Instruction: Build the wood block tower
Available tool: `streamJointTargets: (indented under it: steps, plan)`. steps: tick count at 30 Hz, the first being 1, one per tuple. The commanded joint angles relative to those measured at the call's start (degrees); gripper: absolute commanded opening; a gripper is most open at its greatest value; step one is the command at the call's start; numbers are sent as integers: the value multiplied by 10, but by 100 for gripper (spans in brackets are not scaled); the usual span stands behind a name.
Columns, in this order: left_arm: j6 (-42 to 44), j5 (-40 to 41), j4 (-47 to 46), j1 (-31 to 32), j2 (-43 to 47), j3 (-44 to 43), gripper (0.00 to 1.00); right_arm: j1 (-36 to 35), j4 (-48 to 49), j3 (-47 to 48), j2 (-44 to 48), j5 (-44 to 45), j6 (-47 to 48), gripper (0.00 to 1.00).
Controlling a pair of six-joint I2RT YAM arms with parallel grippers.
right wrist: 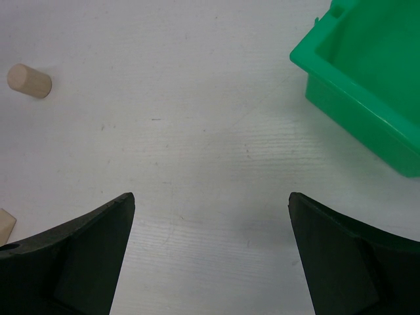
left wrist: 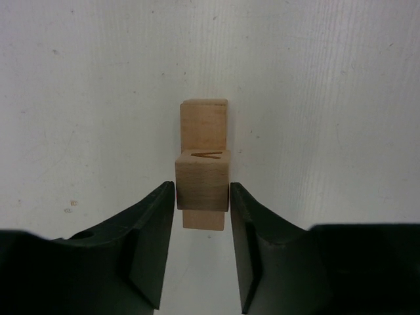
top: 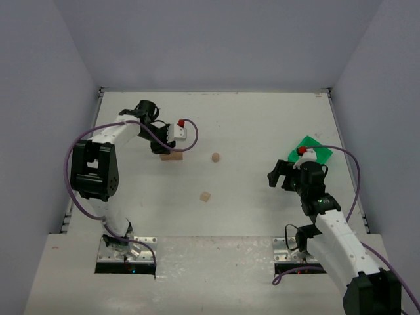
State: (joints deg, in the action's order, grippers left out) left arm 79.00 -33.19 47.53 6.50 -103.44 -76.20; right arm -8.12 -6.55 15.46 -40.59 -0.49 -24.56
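Observation:
A long tan wooden bar (left wrist: 204, 125) lies on the white table, also visible in the top view (top: 170, 156). A small wooden cube (left wrist: 202, 180) with a burnt "V" mark sits on top of the bar. My left gripper (left wrist: 202, 191) has one finger against each side of this cube and is opening to let go of it; in the top view the gripper (top: 165, 148) is over the bar. A loose cube (top: 205, 196) and a small wooden cylinder (top: 215, 157) lie mid-table. My right gripper (top: 279, 176) is open and empty above bare table (right wrist: 210, 203).
A bright green plastic bin (top: 312, 151) stands just behind the right gripper, at the upper right in the right wrist view (right wrist: 367, 85). That view also shows the cylinder (right wrist: 29, 81) at upper left and a block corner (right wrist: 5, 225) at the left edge. Grey walls surround the table.

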Motion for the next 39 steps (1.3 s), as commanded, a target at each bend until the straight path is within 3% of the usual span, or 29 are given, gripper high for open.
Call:
streamJointTargets:
  steps: [1,5,16,39]
  plan:
    - [4,-18,-12,5,-3,-11,44,-1,10,19,8,-1,7,99]
    - [5,-19,-11,6,-3,-11,55,-1,7,19,12,-2,6,99]
    - [-15,-13,-31,8,2,-7,68,-1,4,20,19,-3,8,99]
    - [-39,24,-61,25,1,8,68,-1,2,18,28,-4,8,99]
